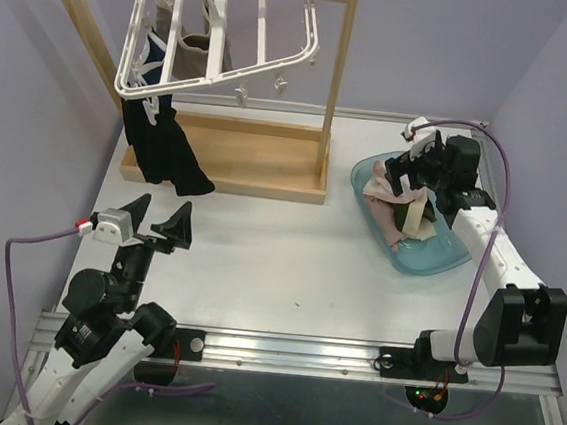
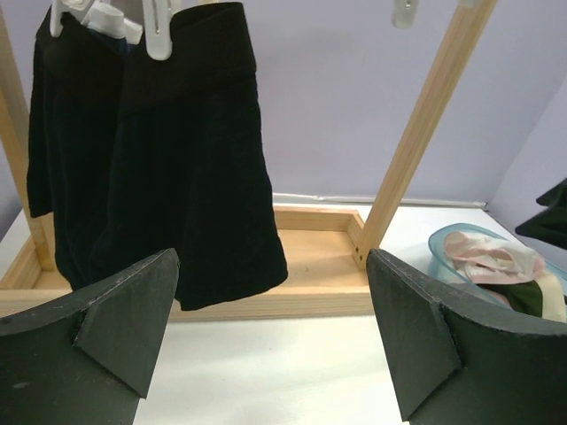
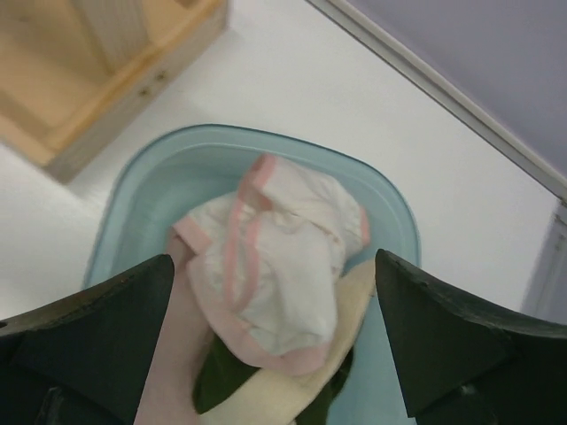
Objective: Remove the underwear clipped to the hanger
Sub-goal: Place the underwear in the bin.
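Observation:
The white hanger hangs tilted from the wooden rail. Clipped to it are black underwear, a navy piece and a grey piece. My left gripper stands open over the table, short of the black cloth, with nothing in it. My right gripper is open above the blue tub. Loose in the tub lie a white piece with pink trim, a cream piece, a dark olive piece and a pink one.
The wooden rail stand has a tray-like base and slanted posts at the back left. The black cloth hangs down to its base. Purple walls close in on both sides and the back. White tabletop lies between the arms.

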Robot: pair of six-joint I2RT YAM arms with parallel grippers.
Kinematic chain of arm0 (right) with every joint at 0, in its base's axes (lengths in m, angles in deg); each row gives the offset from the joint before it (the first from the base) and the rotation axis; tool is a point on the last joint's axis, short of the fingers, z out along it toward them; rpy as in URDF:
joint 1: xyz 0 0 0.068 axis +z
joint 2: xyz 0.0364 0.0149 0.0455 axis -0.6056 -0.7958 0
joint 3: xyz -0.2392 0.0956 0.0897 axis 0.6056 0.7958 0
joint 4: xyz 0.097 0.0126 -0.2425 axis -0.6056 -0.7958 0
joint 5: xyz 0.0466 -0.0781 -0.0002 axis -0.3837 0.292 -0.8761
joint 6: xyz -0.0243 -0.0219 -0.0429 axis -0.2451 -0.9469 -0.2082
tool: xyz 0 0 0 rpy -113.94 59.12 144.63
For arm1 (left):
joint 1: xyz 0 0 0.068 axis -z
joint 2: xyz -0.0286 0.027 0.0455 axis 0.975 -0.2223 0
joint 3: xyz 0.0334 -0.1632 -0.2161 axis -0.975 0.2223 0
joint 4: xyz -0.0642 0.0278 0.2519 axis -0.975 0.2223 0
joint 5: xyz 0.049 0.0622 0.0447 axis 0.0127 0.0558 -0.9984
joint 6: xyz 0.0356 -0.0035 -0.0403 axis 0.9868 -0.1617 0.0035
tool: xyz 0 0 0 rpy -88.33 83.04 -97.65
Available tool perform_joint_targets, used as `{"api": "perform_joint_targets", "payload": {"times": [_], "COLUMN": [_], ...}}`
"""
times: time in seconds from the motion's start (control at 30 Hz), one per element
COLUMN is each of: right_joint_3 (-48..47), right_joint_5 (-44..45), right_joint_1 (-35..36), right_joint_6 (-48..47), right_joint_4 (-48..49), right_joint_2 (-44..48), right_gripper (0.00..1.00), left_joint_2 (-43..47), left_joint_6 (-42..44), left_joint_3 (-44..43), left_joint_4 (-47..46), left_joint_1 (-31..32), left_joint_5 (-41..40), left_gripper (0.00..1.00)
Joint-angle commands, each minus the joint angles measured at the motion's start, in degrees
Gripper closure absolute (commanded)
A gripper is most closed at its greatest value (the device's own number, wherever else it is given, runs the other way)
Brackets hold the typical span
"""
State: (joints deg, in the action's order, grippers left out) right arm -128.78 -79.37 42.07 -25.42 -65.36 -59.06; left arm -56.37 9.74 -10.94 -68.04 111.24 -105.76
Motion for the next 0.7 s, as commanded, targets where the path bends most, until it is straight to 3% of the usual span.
{"api": "perform_joint_targets", "payload": {"times": [0.0, 0.1, 0.2, 0.47, 0.67], "right_joint_3": [-2.11, -2.02, -2.64, -2.99, -2.90], "right_joint_5": [-24.06, -37.80, -42.15, -45.94, -46.65], "right_joint_1": [-0.49, -0.49, -0.49, -0.32, 0.21], "right_joint_6": [3.59, 6.49, 9.31, 13.18, 13.44], "right_joint_4": [-3.04, -3.41, -3.41, -3.32, -3.32], "right_joint_2": [4.66, 5.37, 5.28, 2.56, 2.91], "right_gripper": [0.00, 0.00, 0.00, 0.00, 0.00], "left_joint_2": [-6.99, -14.46, -17.99, -30.11, -41.18], "left_joint_6": [-2.84, -5.13, -7.15, -9.53, -10.05], "left_joint_3": [-5.01, -9.84, -12.05, -27.68, -42.10], "left_joint_4": [0.16, 1.41, 0.01, 0.08, 5.70], "left_joint_1": [0.19, 0.10, 0.19, 0.10, -1.82], "left_joint_5": [-6.25, -8.63, -9.16, -8.99, -4.34], "left_gripper": [0.01, 0.01, 0.01, 0.01, 0.01]}}
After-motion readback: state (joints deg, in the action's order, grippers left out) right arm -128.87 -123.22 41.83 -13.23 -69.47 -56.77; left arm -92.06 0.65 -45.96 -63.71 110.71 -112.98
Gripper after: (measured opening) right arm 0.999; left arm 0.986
